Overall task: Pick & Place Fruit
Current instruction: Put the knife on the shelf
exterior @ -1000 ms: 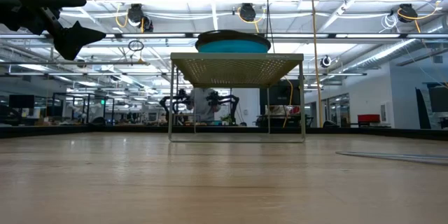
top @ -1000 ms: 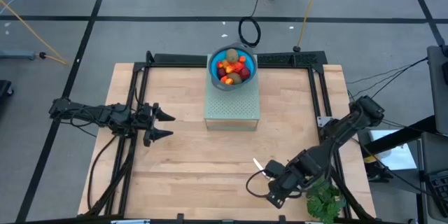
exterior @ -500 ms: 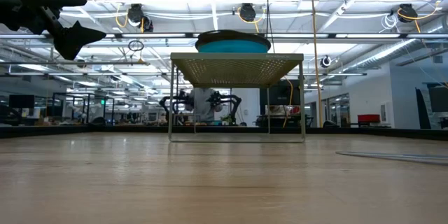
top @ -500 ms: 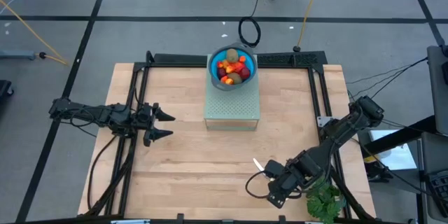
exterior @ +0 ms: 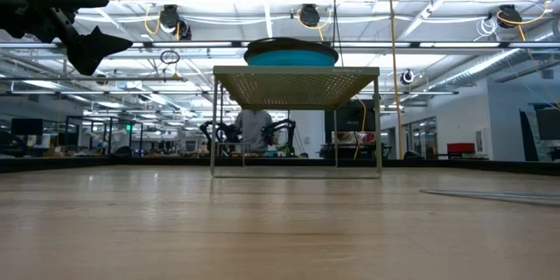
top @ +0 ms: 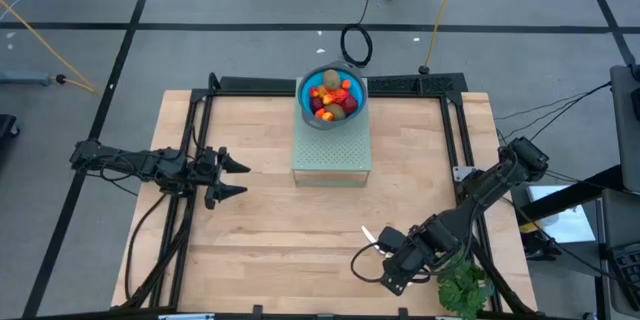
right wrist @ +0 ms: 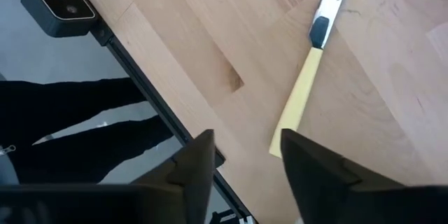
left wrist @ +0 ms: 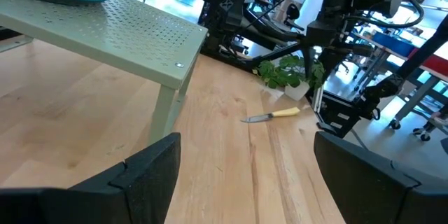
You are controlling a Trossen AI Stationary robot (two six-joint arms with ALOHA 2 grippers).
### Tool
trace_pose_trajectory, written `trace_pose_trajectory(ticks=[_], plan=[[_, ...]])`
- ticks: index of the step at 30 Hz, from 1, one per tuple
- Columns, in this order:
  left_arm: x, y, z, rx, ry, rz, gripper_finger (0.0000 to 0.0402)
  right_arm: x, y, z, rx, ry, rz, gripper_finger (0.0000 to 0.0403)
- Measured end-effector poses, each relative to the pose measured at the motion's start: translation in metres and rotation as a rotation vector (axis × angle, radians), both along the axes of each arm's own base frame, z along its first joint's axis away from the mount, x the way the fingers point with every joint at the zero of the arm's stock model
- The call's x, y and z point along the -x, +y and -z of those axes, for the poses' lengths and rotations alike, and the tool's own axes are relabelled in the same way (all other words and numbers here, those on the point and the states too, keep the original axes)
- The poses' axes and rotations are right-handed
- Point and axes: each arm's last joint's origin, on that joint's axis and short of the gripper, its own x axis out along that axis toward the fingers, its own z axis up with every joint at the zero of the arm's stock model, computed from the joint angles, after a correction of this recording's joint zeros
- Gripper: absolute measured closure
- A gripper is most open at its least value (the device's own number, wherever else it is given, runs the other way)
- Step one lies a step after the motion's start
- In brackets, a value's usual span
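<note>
With the fruit all in the blue bowl on the rack at the table's far edge, I judge the knife pickup just starting: left gripper wide, right gripper open over the knife, grasp next.

Both arms are matte black with jointed segments; the left gripper ends in two pointed, wedge-shaped fingers.
</note>
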Motion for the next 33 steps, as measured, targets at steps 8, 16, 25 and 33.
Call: trace_pose_trajectory(ticks=[8, 16, 25, 33], plan=[[0.000, 0.000, 0.000, 0.000, 0.000, 0.000, 0.0078, 0.000, 0.000, 0.000, 0.000, 0.000, 0.002, 0.0183], [0.000, 0.000, 0.000, 0.004, 0.000, -0.001, 0.0078, 0.001, 0.000, 0.000, 0.005, 0.005, 0.002, 0.0163], [0.000, 0.000, 0.000, 0.011, 0.001, -0.002, 0.0078, 0.005, -0.003, 0.019, 0.006, 0.058, 0.046, 0.0171], [0.000, 0.000, 0.000, 0.013, 0.001, -0.002, 0.0078, 0.009, -0.002, 0.048, -0.097, 0.123, 0.085, 0.0174]])
